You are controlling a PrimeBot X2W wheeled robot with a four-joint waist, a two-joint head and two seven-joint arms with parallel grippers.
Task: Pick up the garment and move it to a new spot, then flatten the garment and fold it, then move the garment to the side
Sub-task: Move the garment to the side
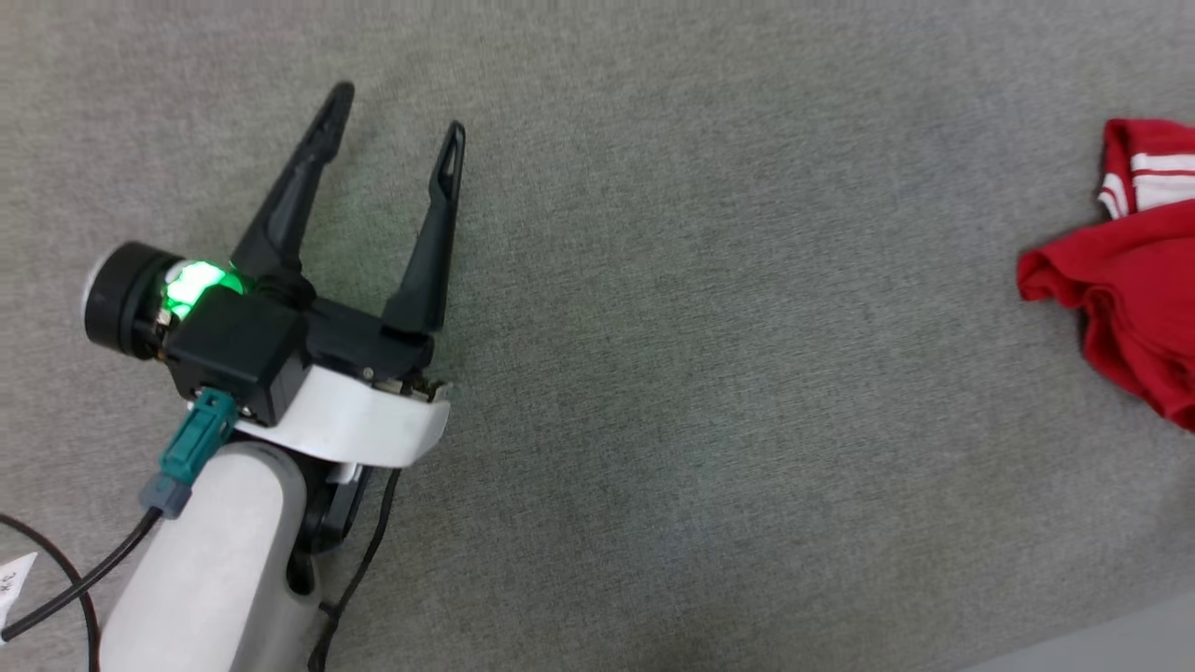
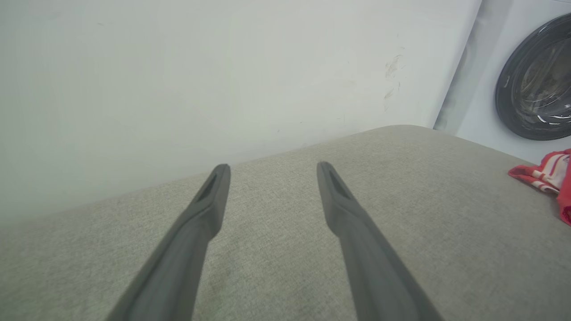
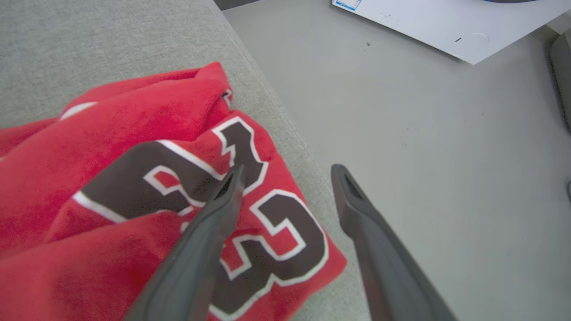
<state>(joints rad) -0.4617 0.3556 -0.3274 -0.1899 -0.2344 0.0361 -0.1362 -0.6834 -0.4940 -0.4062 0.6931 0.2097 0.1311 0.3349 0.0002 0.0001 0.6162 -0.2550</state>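
The garment (image 1: 1134,271), a red T-shirt with white striped trim, lies bunched at the right edge of the grey cushioned surface (image 1: 700,327). In the right wrist view the garment (image 3: 111,187) shows large dark numbers outlined in white. My right gripper (image 3: 287,174) hovers open just above its corner at the cushion's edge, holding nothing. My left gripper (image 1: 397,112) stands open over bare fabric at the left, far from the shirt. In the left wrist view my left gripper (image 2: 272,171) points toward the wall, with the garment (image 2: 546,174) at the far right.
A pale wall (image 2: 200,76) backs the cushion. A washing machine with a dark round door (image 2: 533,84) stands beyond the far corner. Grey floor (image 3: 424,133) lies past the cushion's edge, with a white panel (image 3: 446,22) on it.
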